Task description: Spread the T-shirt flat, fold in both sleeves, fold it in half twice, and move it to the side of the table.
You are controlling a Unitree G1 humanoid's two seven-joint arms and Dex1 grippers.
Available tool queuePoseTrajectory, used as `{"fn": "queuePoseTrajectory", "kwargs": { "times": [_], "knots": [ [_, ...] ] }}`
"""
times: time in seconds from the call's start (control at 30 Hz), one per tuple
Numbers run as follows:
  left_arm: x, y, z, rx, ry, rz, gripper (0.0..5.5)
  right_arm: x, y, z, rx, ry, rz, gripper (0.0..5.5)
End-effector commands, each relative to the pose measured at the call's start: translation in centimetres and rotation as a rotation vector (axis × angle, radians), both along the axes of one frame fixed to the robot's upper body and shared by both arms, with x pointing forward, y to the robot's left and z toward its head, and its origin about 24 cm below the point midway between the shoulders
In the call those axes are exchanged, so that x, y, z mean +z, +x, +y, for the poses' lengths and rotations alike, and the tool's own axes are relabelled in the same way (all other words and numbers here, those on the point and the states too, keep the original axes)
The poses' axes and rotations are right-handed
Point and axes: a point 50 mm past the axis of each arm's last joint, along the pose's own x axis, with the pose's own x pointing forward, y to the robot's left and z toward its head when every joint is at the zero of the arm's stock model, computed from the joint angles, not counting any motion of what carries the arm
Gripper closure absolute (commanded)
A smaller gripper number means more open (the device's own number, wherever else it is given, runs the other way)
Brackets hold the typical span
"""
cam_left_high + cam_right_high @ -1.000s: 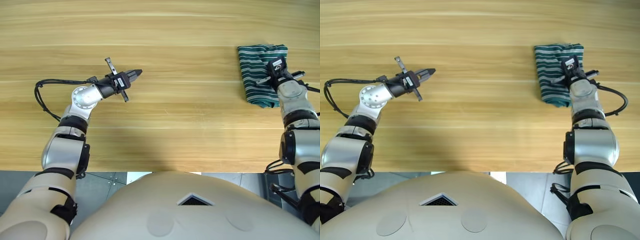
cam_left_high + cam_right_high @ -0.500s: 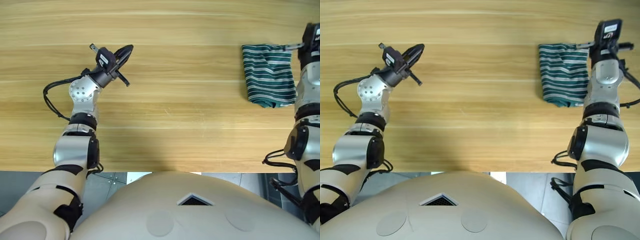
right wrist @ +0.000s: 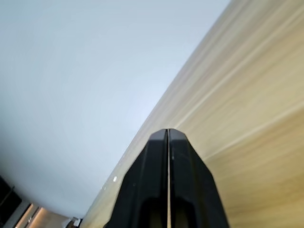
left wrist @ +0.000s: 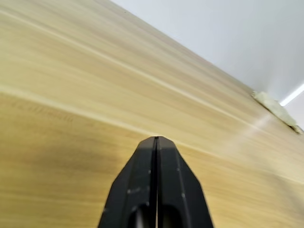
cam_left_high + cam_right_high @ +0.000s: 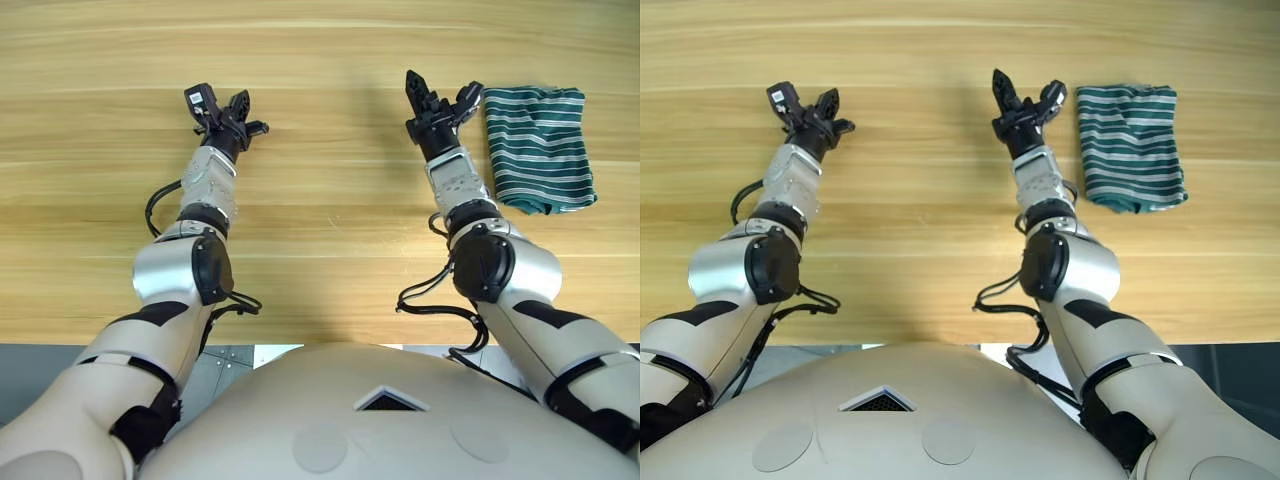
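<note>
So the big light wooden table [image 5: 320,260] runs right across under both arms, grain going side to side; past its far edge there's a plain white wall [image 4: 228,33].

On the robot's right side of the table, toward the far part, sits the dark green T-shirt with white stripes [image 5: 538,148]; it's folded down into a compact rectangle, lying flat on the wood, stripes running across, with the near edge a bit rounded where the fabric doubles over; it lies clear of both grippers.

The right arm is stretched forward with the black two-finger right gripper [image 3: 168,133] just beside the shirt's far left corner, a sliver of wood showing between them; its fingers are pressed tight together with only a hairline seam, nothing pinched.

The matching black left gripper [image 4: 156,141] is out over the left half of the table, well apart from the shirt, at about the same depth; same deal, fingers squeezed together and empty.
</note>
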Motion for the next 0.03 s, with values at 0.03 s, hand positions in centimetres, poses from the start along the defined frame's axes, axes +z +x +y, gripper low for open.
{"fn": "queuePoseTrajectory", "kwargs": {
  "times": [0.03],
  "knots": [
    [0.81,0.63,-0.33,0.018,-0.101,-0.045,5.50,-0.51,-0.35,-0.64,-0.025,0.063,0.032,5.46]
  ]
}}
